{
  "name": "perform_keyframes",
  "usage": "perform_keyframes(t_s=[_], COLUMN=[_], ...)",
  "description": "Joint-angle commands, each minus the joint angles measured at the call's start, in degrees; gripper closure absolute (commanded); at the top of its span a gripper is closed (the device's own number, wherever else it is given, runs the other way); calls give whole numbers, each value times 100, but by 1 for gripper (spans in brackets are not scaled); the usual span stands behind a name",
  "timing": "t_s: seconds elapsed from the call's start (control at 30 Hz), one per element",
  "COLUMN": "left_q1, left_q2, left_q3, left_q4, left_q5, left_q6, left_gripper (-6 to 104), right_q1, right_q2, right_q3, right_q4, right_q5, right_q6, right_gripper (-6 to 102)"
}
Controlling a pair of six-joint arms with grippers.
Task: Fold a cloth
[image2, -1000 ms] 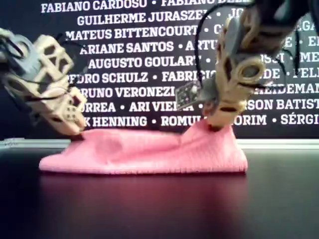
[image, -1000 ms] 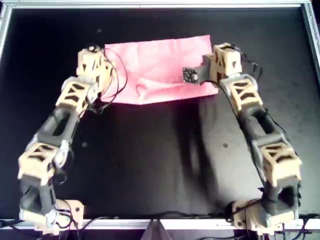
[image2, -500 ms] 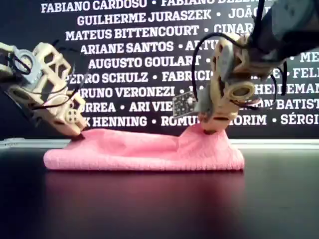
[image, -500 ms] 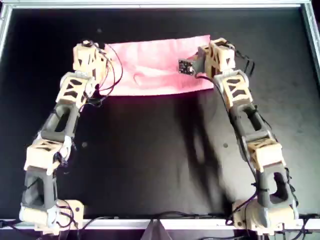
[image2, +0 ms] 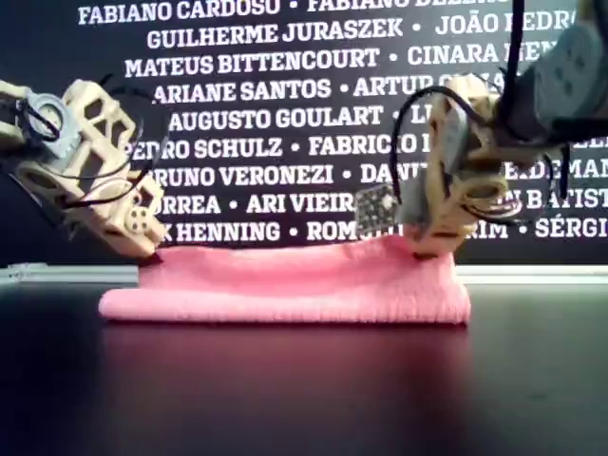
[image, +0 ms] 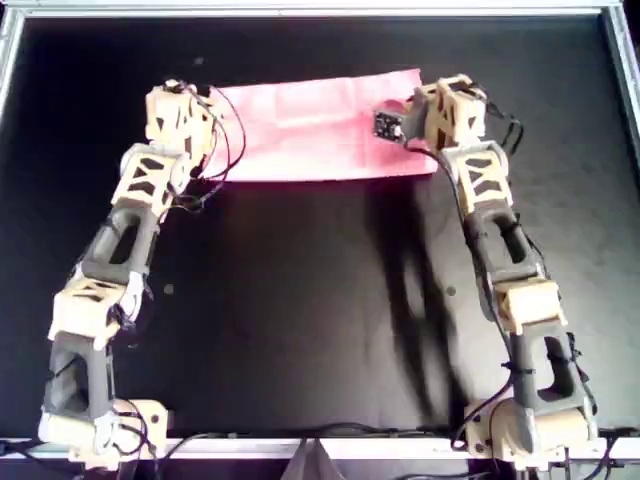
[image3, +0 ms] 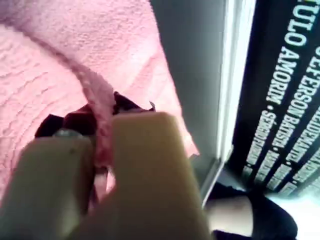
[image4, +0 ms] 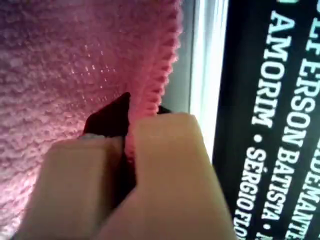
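Note:
The pink cloth (image: pixel 310 125) lies as a narrow folded strip at the far side of the black table; in the exterior view (image2: pixel 285 280) its back edge is held up off the table between the two grippers. My first gripper (image3: pixel 102 135) is shut on a thin edge of the cloth (image3: pixel 45 75) near a corner. My second gripper (image4: pixel 127 135) is shut on a cloth edge (image4: pixel 75 65) too. In the overhead view one arm's gripper (image: pixel 205 140) sits at the strip's left end and the other (image: pixel 415 125) at its right end. The wrist views do not show which is which.
A metal frame (image: pixel 300 10) borders the table just beyond the cloth. A black wall with white names (image2: pixel 285 95) stands behind it. Both arms (image: pixel 110 260) (image: pixel 500 250) stretch from the near edge along the table's sides.
Both grippers carried the cloth's near edge toward the far edge, so the strip is narrower. The cloth at the exterior view's right end is still held up and the sagging top edge has been pulled straighter.

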Motion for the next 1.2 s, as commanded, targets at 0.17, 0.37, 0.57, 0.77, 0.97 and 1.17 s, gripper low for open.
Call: perform_keyframes(t_s=[0.17, 0.37, 0.57, 0.77, 0.97, 1.17], left_q1=[114, 123, 123, 185, 185, 185], left_q2=[44, 35, 53, 123, 44, 26], left_q3=[-466, -466, -466, -466, -870, -1564], left_q4=[-149, -158, -158, -158, -158, -158], left_q5=[18, 26, 18, 18, 18, 18], left_q6=[18, 18, 9, 9, 9, 9], left_gripper=[97, 90, 58, 38, 36, 36], right_q1=[44, 26, 18, 18, 0, 9], right_q2=[211, 167, 158, 334, 343, 281], right_q3=[-527, -527, -527, -536, -536, -1178], right_q4=[-211, -211, -211, -211, -211, -211], right_q5=[53, 62, 70, 70, 70, 70], right_q6=[18, 18, 18, 18, 18, 18], right_gripper=[95, 80, 51, 43, 42, 42])
